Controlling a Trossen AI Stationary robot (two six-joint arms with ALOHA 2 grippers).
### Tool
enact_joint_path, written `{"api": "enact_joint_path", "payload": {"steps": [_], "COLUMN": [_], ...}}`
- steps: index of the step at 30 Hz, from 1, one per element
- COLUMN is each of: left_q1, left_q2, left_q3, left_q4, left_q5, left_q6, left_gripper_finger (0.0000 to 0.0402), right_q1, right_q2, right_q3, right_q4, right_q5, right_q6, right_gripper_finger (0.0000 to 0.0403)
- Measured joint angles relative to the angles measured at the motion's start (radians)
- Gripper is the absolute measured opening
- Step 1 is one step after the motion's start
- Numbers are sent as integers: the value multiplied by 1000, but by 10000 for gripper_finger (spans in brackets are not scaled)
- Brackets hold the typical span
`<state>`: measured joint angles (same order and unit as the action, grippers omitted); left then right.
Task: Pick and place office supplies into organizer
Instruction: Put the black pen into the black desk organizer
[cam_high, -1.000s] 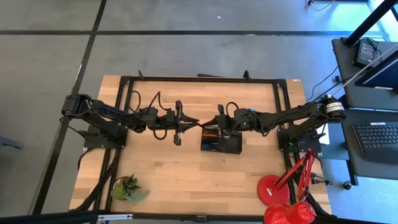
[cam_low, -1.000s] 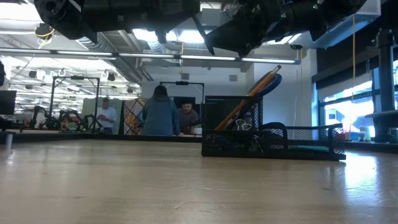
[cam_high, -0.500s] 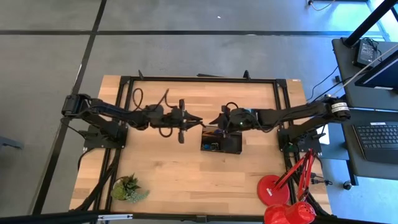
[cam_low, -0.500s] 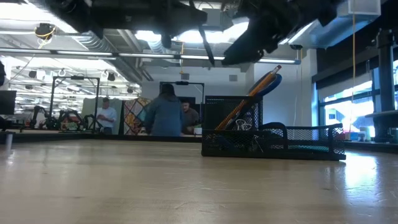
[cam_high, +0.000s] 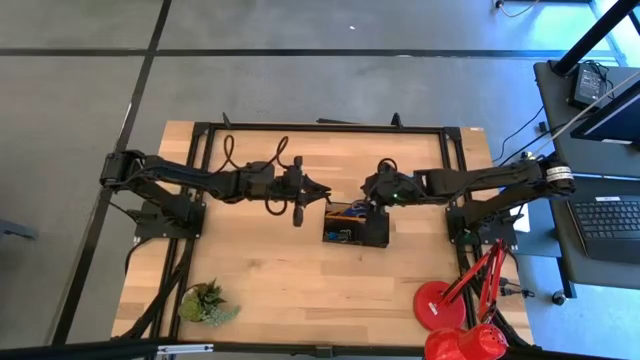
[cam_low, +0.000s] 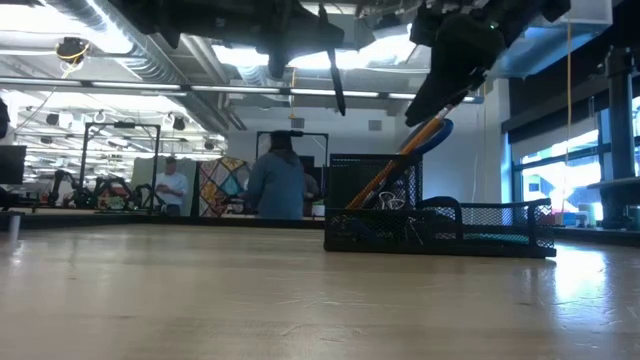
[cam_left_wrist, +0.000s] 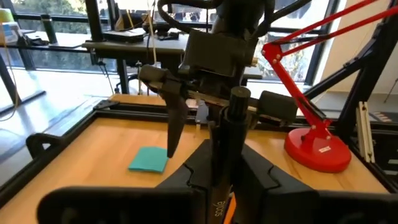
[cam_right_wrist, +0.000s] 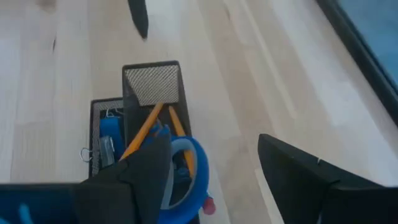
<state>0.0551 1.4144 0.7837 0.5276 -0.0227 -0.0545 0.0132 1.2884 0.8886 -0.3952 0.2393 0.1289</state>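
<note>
wooden counter (cam_high: 300, 270) is seen from above with the black organizer (cam_high: 357, 228) near its middle; orange pencils (cam_right_wrist: 144, 132), blue-handled scissors (cam_right_wrist: 185, 168) and binder clips (cam_right_wrist: 93, 154) are already stowed in it. a black pen (cam_left_wrist: 225, 149) is clamped upright in the left gripper (cam_high: 300, 196), held above the counter just beside the organizer, so that item is judged still to be placed. the right gripper (cam_right_wrist: 214, 165) hangs over the organizer, fingers spread wide and empty.

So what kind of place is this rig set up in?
Likely a robotics lab or open workshop: people stand among metal frames beyond the wooden table, exposed ceiling ducts run overhead, and a desk with a keyboard sits beside it.
</note>
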Motion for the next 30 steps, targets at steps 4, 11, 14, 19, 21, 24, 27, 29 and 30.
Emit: {"api": "enact_joint_path", "payload": {"steps": [4, 11, 14, 19, 21, 24, 27, 29, 30], "left_q1": [0, 10, 13, 13, 13, 13, 16, 20, 21], "left_q2": [58, 205, 249, 303, 327, 353, 368, 370, 370], "left_q3": [9, 151, 221, 294, 307, 309, 310, 309, 309], "left_q4": [45, -70, -170, -306, -313, -324, -326, -337, -341], "left_q5": [9, 68, 68, 89, 116, 127, 127, 126, 121], "left_q6": [-11, -13, -13, -12, -11, -11, -11, -11, -11], "left_gripper_finger": [32, 32, 32, 32, 32, 32, 32, 32, 32], "right_q1": [0, 0, 0, 0, 0, 0, 0, 0, 0], "right_q2": [-13, -25, -28, -40, -46, -52, -58, -58, -58], "right_q3": [0, 0, 0, 0, 0, 0, 0, 0, 0], "right_q4": [15, -1, -13, -58, -58, -57, -58, -61, -62], "right_q5": [5, 7, 6, 20, 48, 77, 81, 82, 82], "right_q6": [-3, -2, -1, 1, 1, -1, -2, -2, -2], "right_gripper_finger": [243, 243, 243, 243, 243, 243, 243, 243, 243]}}
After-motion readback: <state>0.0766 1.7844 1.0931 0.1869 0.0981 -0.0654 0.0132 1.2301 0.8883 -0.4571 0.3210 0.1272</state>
